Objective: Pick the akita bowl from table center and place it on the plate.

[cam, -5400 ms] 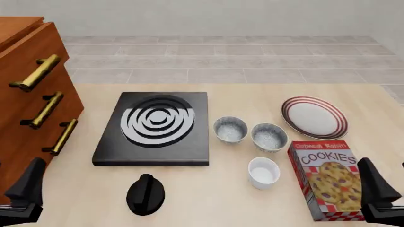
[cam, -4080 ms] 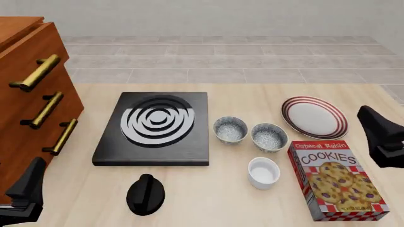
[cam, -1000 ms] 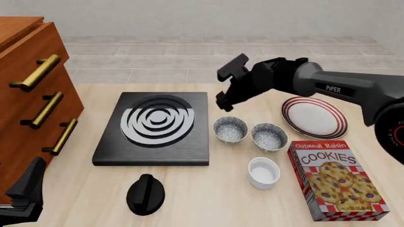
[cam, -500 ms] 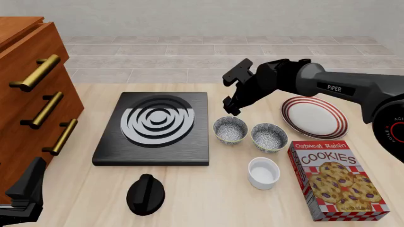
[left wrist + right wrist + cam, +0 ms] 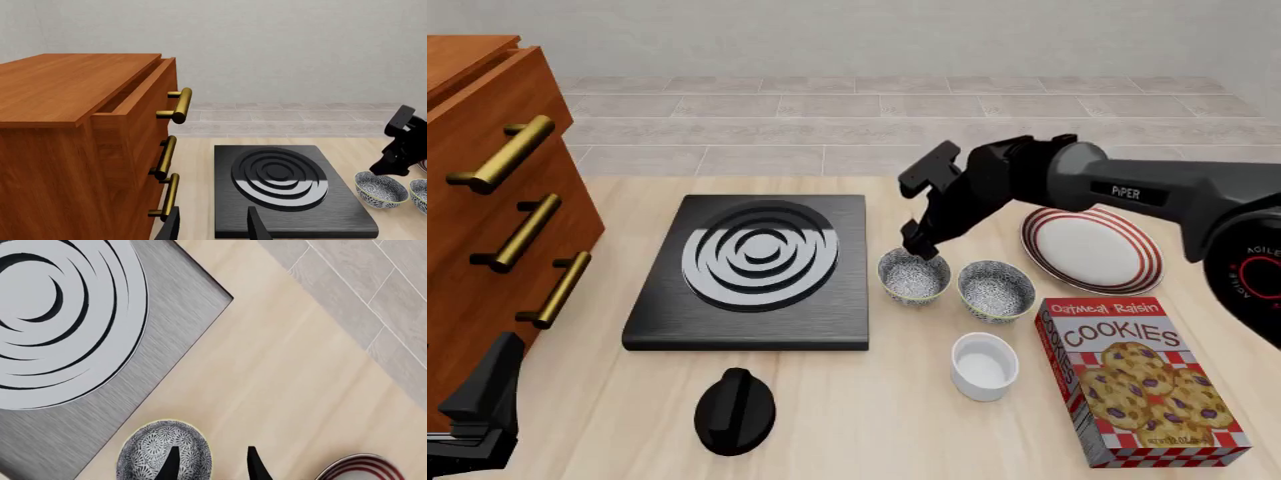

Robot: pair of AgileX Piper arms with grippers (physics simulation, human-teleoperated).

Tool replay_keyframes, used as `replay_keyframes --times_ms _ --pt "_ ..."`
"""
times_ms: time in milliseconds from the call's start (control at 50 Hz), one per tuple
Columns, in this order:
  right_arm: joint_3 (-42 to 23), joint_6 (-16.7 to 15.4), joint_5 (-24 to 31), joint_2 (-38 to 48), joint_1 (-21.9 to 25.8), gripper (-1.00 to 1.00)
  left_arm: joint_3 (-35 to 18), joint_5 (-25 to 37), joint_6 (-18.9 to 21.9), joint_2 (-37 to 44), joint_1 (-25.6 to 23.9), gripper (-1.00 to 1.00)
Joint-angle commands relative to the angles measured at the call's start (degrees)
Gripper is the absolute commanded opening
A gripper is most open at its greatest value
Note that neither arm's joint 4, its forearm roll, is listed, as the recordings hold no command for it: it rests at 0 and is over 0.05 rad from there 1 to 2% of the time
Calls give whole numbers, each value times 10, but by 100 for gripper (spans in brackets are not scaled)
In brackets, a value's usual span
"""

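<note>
The akita bowl (image 5: 914, 275) stands just right of the black burner plate, speckled grey-white inside; it also shows in the right wrist view (image 5: 165, 457) and the left wrist view (image 5: 380, 189). My right gripper (image 5: 918, 246) hangs open just above the bowl's far rim, one finger over the inside and one outside it (image 5: 211, 466). The plate (image 5: 1092, 243), white with red rim stripes, lies to the right at the back. My left gripper (image 5: 213, 230) is open and holds nothing, low at the near left corner (image 5: 481, 410).
A twin bowl (image 5: 997, 290) sits close beside the akita bowl on its right. A white cup (image 5: 985, 365) and a cookies box (image 5: 1141, 380) lie nearer me. A burner plate (image 5: 754, 268), a black knob (image 5: 735, 410) and a wooden drawer cabinet (image 5: 494, 200) fill the left.
</note>
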Motion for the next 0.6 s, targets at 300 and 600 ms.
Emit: replay_keyframes --times_ms 300,600 --pt "-1 -15 -1 36 1 100 0 0 0 0 0 100" --pt "6 -8 3 45 11 100 0 0 0 0 0 100"
